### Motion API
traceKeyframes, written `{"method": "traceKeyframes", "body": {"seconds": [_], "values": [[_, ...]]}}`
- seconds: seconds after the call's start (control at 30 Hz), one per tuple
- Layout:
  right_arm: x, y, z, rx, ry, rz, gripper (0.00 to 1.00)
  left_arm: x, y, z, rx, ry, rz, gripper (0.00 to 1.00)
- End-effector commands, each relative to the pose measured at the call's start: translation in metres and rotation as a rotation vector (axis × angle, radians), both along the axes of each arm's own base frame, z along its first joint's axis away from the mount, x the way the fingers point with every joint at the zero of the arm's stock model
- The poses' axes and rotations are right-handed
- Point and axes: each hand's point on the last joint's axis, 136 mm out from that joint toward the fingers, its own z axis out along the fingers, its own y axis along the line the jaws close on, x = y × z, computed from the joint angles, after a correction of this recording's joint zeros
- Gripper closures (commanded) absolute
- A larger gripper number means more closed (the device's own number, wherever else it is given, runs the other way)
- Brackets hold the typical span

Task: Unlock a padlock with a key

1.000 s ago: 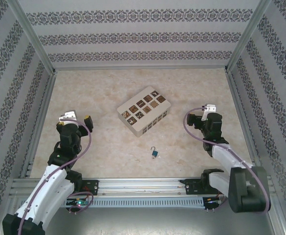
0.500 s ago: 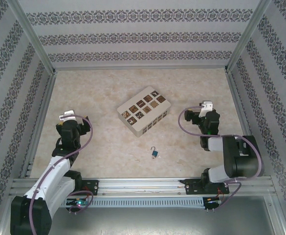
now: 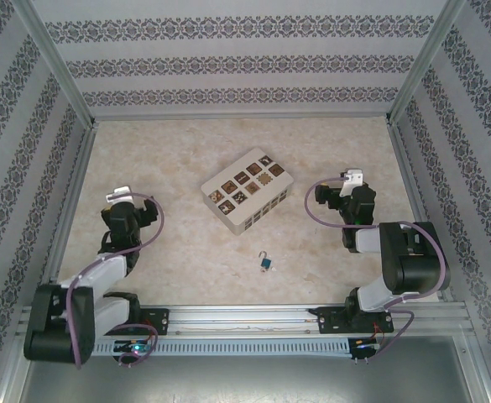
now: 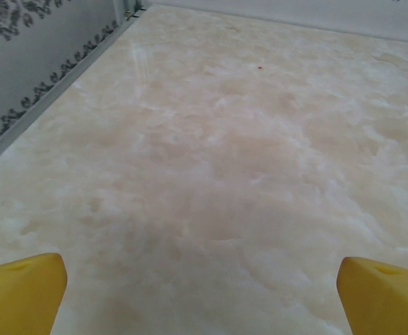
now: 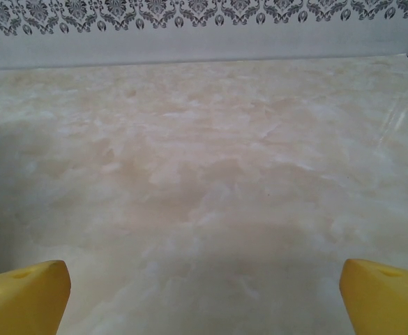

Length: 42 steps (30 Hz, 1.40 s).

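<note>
Lying on the pale marbled worktop (image 3: 169,151), the padlock (image 3: 264,264) is a tiny thing with a teal-blue body and a thin silvery shackle loop rising from it toward the far side; it sits toward the near edge, roughly midway between the two arms, on the near side of the cream box (image 3: 247,190) and clearly apart from it; whether the shackle is latched is too small to tell; the box, far bigger, lies at a slant with brown picture tiles on its top face and dark brownish squares along its near side; the top external view takes in padlock, box and both arms at once, the left arm (image 3: 94,277) folded back by the left wall and the right arm (image 3: 400,260) folded by the right wall, each well apart from the padlock; the wrist views settle what that view is too distant to show; the left end effector (image 4: 202,296) is spread wide, its yellow fingertips (image 4: 19,293) at the two bottom corners with bare worktop between them and a patterned wall (image 4: 36,63) running along the upper left; the right end effector (image 5: 205,299) is likewise spread wide, its tips at the bottom corners over bare worktop, facing a patterned band across the top.
</note>
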Motion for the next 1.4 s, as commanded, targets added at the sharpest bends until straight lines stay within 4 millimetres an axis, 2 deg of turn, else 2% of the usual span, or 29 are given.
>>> {"method": "traceKeyframes", "body": {"seconds": [0.0,0.2,0.43,0.5,0.57,0.67,1.37], "values": [[0.005,-0.001,0.010,-0.008,-0.032,0.000,0.02,0.022,-0.004,0.026,0.026,-0.157,-0.050,0.01],[0.005,-0.001,0.010,-0.012,-0.031,-0.003,0.02,0.041,-0.015,0.023,0.052,-0.175,-0.128,0.01],[0.005,0.000,0.009,-0.016,-0.028,-0.008,0.02,0.042,-0.017,0.004,0.080,-0.272,-0.145,0.01],[0.005,-0.001,0.009,-0.017,-0.029,-0.008,0.02,0.039,-0.010,-0.001,0.056,-0.213,-0.106,0.01],[0.005,0.000,0.009,-0.018,-0.029,-0.008,0.02,0.050,-0.010,-0.004,0.054,-0.188,-0.113,0.01],[0.005,0.000,0.009,-0.018,-0.028,-0.008,0.02,0.070,-0.024,-0.013,0.048,-0.068,-0.207,0.01],[0.005,0.000,0.009,-0.045,-0.026,-0.026,0.02,0.071,-0.031,-0.012,0.057,-0.083,-0.246,0.01]]}}
